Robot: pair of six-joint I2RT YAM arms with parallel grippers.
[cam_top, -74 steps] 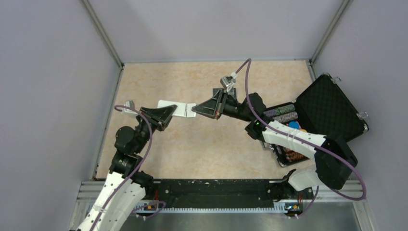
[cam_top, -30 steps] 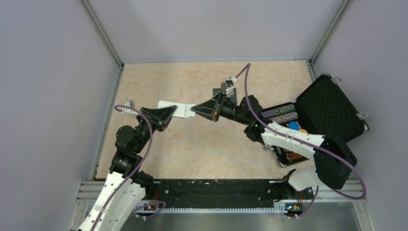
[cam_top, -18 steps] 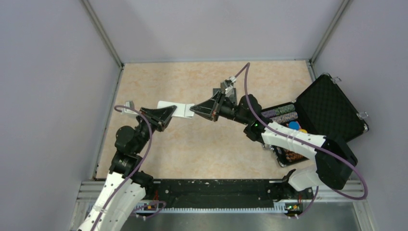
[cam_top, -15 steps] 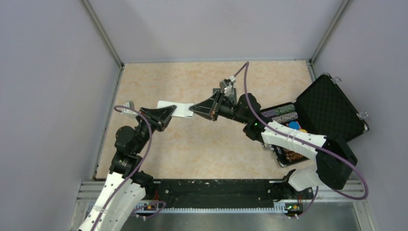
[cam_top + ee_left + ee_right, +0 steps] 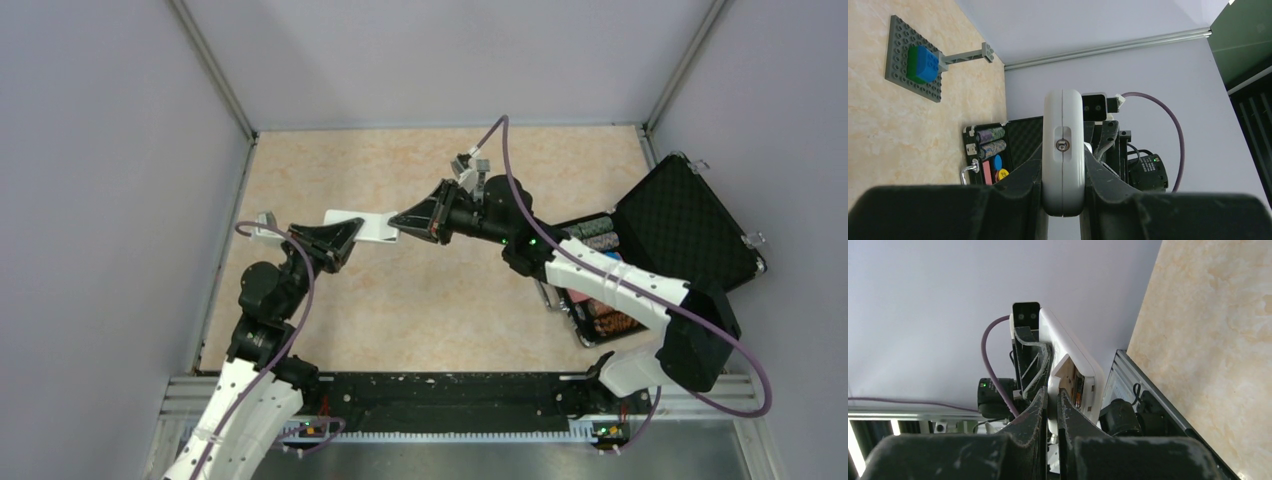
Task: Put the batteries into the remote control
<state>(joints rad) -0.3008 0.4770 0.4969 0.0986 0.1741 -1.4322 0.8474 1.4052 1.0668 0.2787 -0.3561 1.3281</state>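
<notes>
From my console the pale marbled table (image 5: 400,310) fills the floor of the cell, and an open black case (image 5: 690,225) with a foam-lined lid lies at its right edge, well apart from the work. Both arms reach toward the middle and meet in the air above the table. The left gripper (image 5: 342,233) clamps one end of the remote (image 5: 368,226), a finger pressed against each broad face. In the left wrist view I see the handset end-on, standing on edge between those fingers. The right gripper (image 5: 398,219) meets the opposite end. Its jaws are drawn almost together, pinching a thin white edge of the remote beside the open battery bay. I cannot tell whether that edge is the bay's wall or a cover. A grey studded plate (image 5: 900,45) carrying a blue block (image 5: 925,64) lies flat on the table beyond the grippers, touching neither. Rows of poker chips (image 5: 990,142) sit in the tray of the case. Inside the open bay the right wrist view shows the batteries (image 5: 1078,392) as a dark and orange sliver, too hidden for me to count.
</notes>
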